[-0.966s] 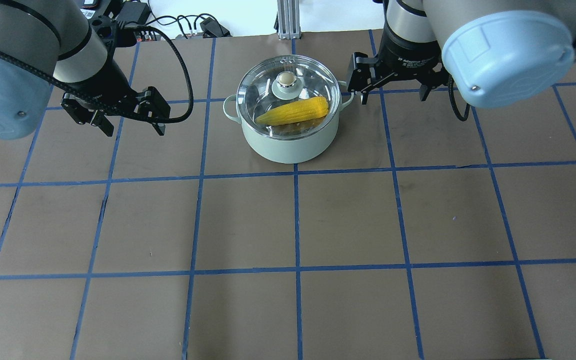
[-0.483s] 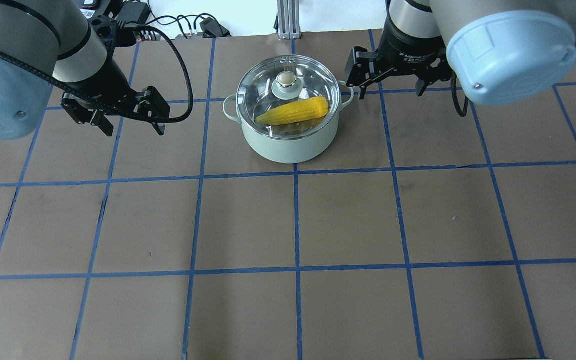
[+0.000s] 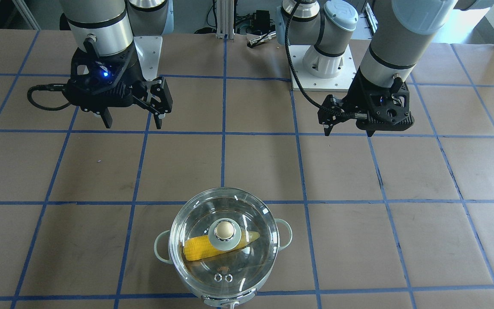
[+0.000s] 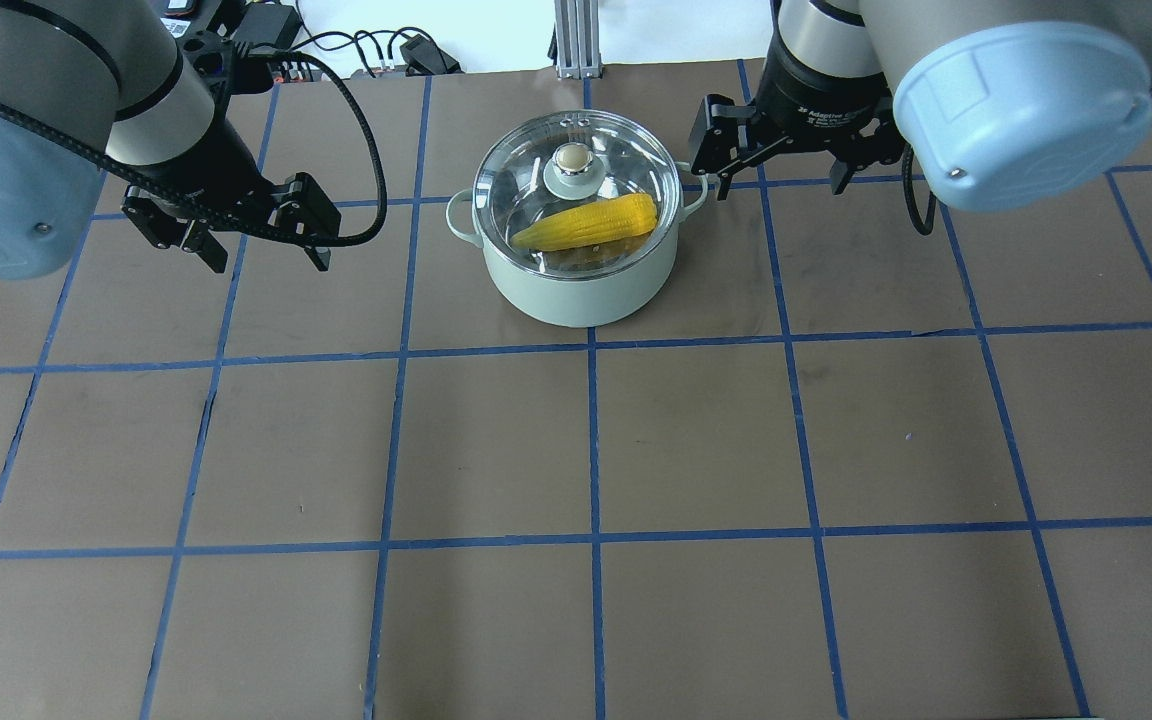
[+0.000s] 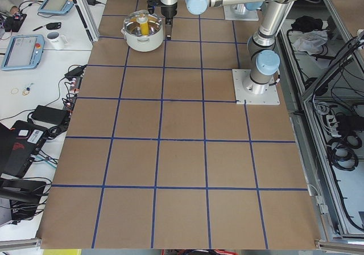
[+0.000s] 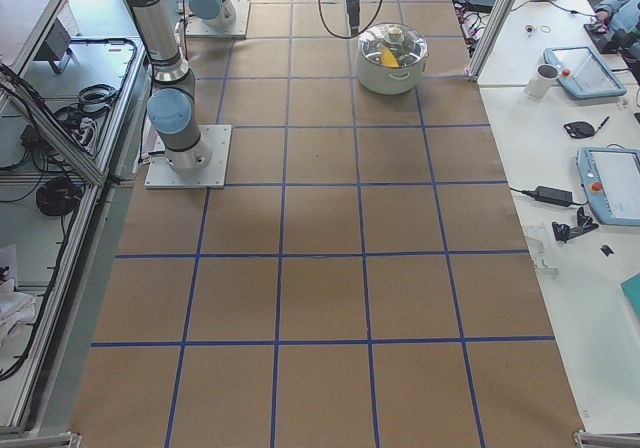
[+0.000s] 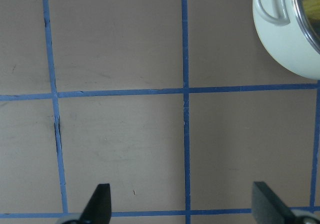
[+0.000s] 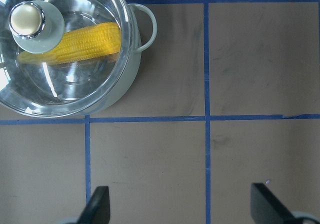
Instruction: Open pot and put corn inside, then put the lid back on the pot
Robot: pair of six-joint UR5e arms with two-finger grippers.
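Overhead: lid (image 4: 521,185) seated on pot (image 4: 576,295), far centre; corn (image 4: 591,222) seen inside through glass. Left gripper (image 4: 268,262) spread wide, empty, well left of pot; right gripper (image 4: 781,188) spread wide, empty, near pot's right side.
Front-facing: same confirmed.
Wrist views: nothing between fingers (image 8: 97,206).
Task judged complete; right gripper best lifted clear, pot untouched.

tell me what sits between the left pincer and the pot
Nothing stands there. The overhead view shows only bare table and a blue tape line between the left pincer and the pot, with the arm's black cable looping above.
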